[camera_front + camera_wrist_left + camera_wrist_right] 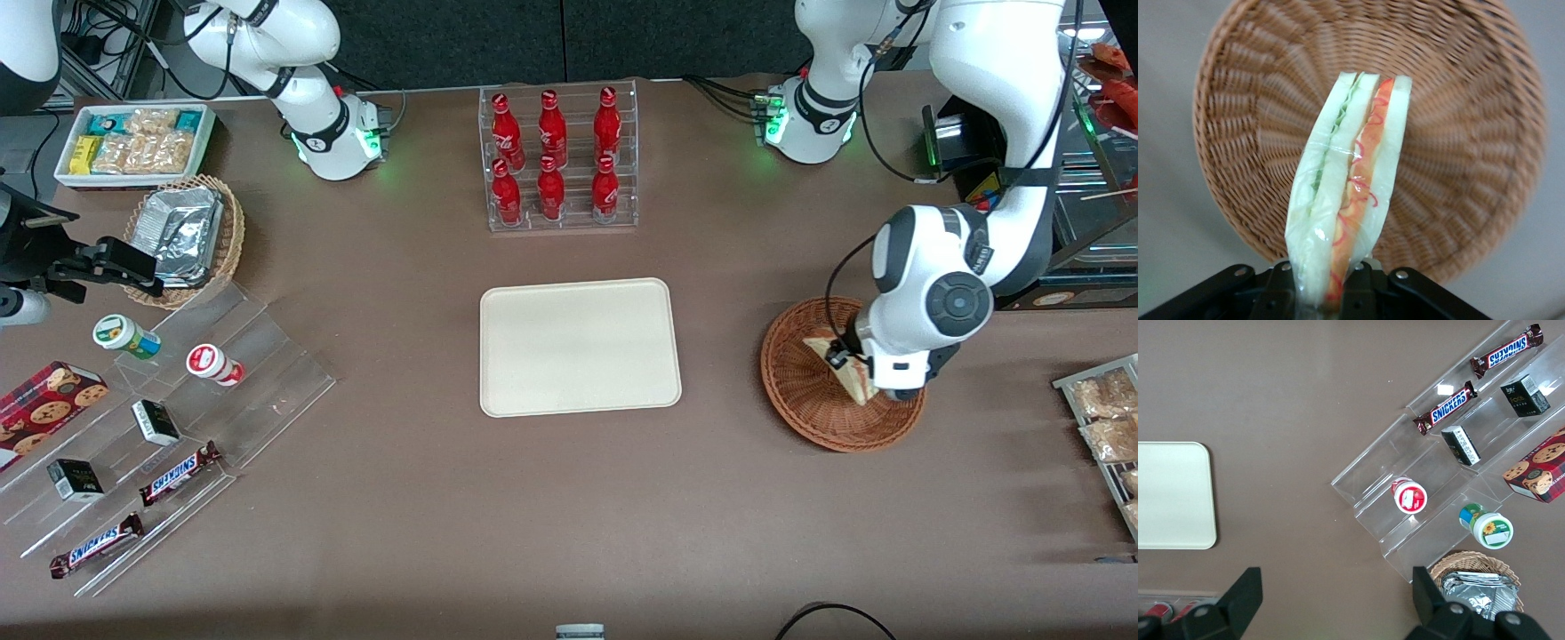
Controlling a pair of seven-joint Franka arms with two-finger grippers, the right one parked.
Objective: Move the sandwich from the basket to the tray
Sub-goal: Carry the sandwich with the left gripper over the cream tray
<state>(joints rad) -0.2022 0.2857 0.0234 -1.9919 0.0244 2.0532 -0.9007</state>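
Wicker basket [813, 391], reddish-brown, with sandwich [1348, 193] held over its bowl, jaws of gripper [1328, 287] pinching the wedge's end; advised: lift clear of basket rim, carry level to cream tray [578, 347] beside basket.

You have a clear acrylic rack [562, 160] of six red bottles [551, 188] standing on the brown tabletop [569, 498], farther from the front camera than the middle of the table. Toward the parked arm's end you see a white bin of snack packets [133, 142], and just nearer, a small light wicker basket [227, 240] holding silver foil packets [182, 233]. Nearer still, a clear stepped display [169, 427] carries two small tubs, one green-lidded [124, 336] and one red-lidded [212, 364], two dark boxes [156, 421], two Snickers bars [178, 473] and a red cookie box [44, 407]. At the working arm's end, bagged snacks [1107, 413] lie on a wire rack.
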